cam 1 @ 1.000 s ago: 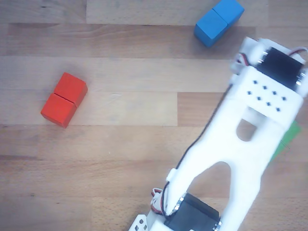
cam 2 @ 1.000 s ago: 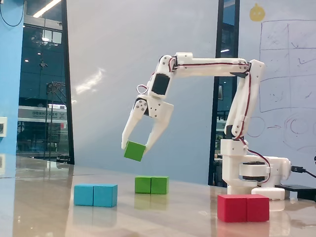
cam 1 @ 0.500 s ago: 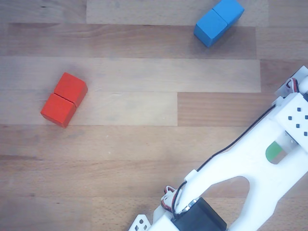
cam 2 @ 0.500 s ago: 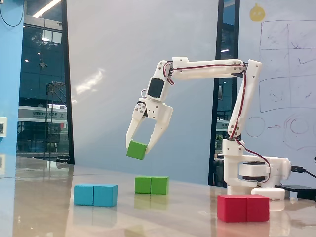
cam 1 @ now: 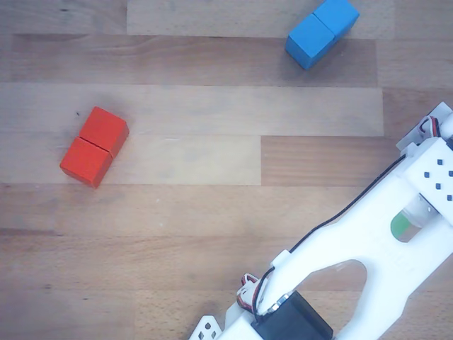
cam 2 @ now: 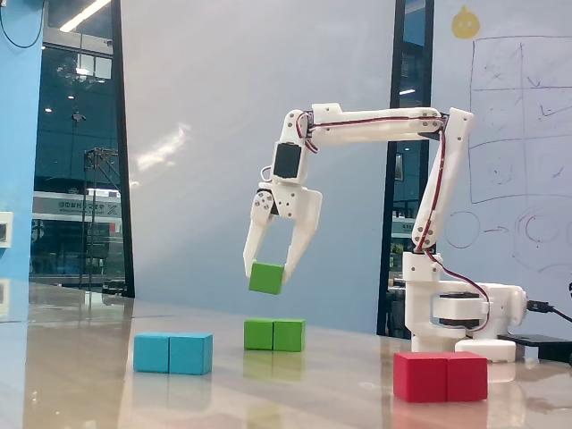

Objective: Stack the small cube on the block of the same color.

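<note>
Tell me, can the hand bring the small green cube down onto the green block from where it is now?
Probably yes. The hand, shut on the small green cube, hangs just above the green block. Open air lies between them, and the blue block stands off to the side.

A pale grey wall stands behind the glossy wooden table — dark windows at left, a scribbled whiteboard at right.
</note>
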`<state>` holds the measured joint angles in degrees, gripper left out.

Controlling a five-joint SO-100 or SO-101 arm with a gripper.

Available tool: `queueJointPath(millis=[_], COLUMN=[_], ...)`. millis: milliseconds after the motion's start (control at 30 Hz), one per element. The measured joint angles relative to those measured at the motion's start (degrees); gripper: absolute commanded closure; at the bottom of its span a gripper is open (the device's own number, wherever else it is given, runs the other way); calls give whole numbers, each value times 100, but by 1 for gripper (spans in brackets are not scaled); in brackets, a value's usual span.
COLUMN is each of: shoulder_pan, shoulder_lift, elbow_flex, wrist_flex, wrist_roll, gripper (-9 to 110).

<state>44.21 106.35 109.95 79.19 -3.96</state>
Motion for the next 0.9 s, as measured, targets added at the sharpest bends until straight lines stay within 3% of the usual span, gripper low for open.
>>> queueJointPath(millis=[900], shoulder_pan=[0], shoulder_lift=[-185], elbow_flex=[615], wrist_flex=[-466], wrist_roll=[0], gripper=[101])
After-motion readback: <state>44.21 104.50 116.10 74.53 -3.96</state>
